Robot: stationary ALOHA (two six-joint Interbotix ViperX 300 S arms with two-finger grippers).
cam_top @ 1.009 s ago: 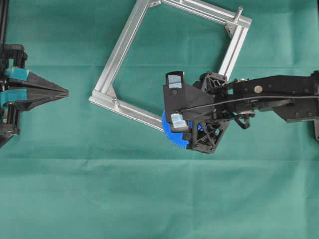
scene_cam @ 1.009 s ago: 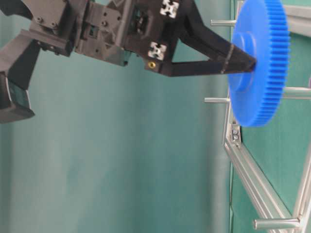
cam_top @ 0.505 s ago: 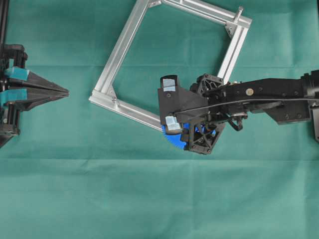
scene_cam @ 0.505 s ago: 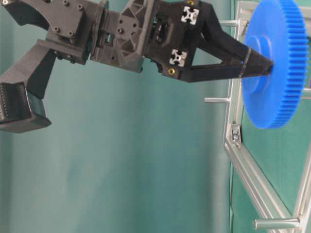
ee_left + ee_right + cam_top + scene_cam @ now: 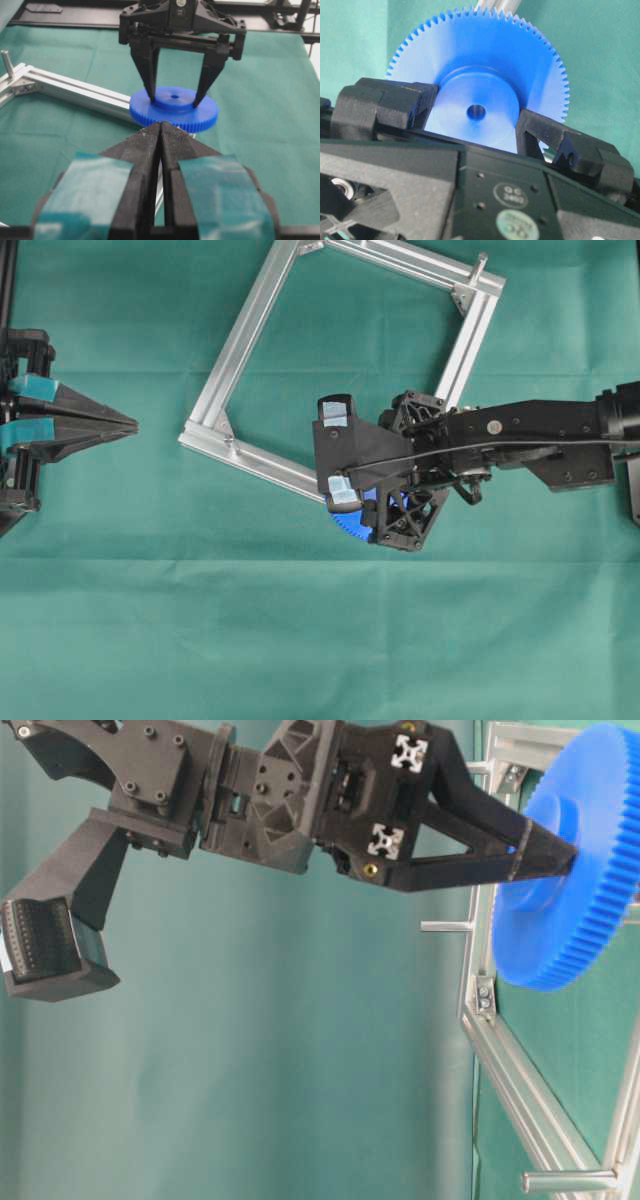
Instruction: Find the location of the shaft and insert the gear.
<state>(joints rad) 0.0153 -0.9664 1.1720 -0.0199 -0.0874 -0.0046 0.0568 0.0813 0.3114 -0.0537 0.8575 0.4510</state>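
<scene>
While right pincer [image 5: 172, 100] grips one gear [image 5: 174, 107], perhaps three pegs

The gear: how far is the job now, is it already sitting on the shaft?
Done: the right tool has picked up the blue gear, its fingers pinching the raised hub. In hand: the gear is held near the aluminium frame, at its lower corner. Left: the centre hole shows nothing through it, so the gear is not yet on any pin. The left tool is shut, parked apart.
</scene>
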